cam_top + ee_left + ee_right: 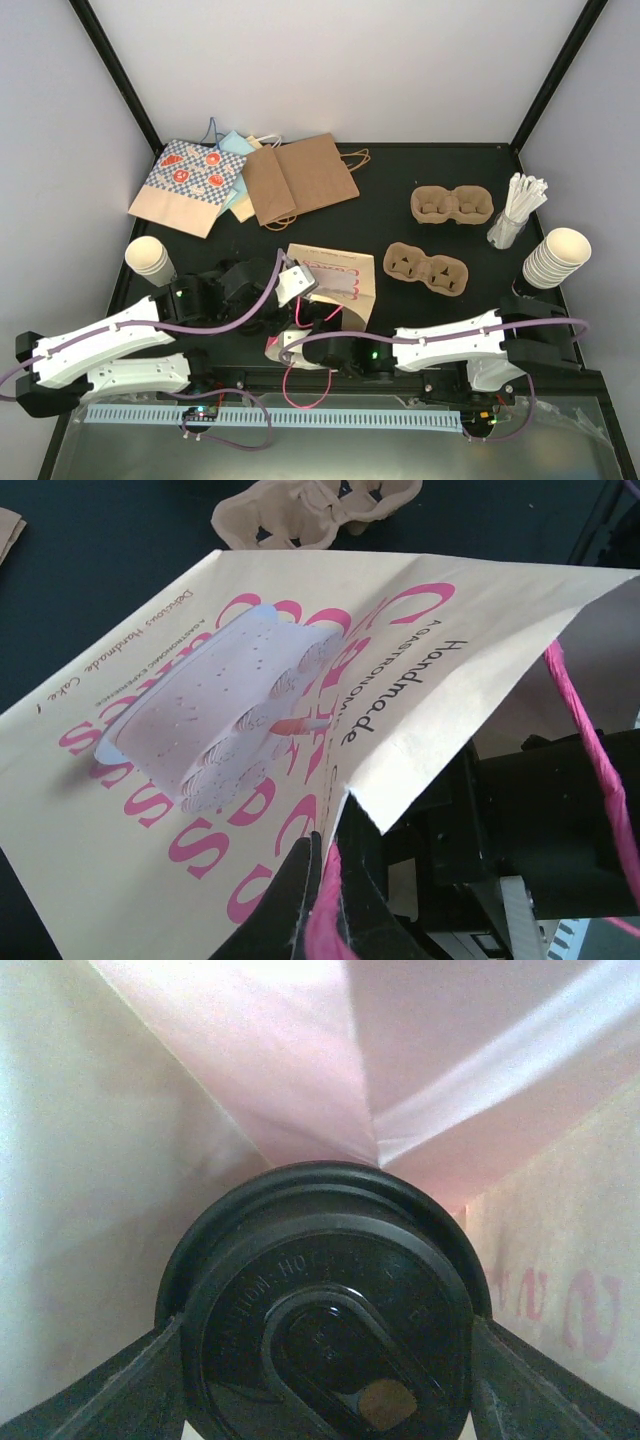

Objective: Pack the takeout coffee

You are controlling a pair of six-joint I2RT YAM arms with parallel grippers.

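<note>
Kraft paper printed with pink lettering and a cake picture makes up the bag [345,272] [110,880] lying on its side in the middle of the black table [470,320], its mouth turned toward the arms. The left gripper [293,283] [322,875] has its jaws pressed together on the bag's upper rim, beside the pink cord handle [590,770], lifting that edge so the mouth gapes. The right gripper [325,1360] reaches in through the mouth, and its fingers [130,1390] clamp either side of the takeout coffee [330,1260], whose round black lid fills the wrist view with the bag's paper walls [80,1160] all around it. Farther back lie two pulp cup carriers [452,204] [427,268], the nearer one close to the bag's right side. A stack of cream cups [556,257] stands at the right edge, another [150,258] at the left, and flat paper bags [250,180] are piled at the back.
</note>
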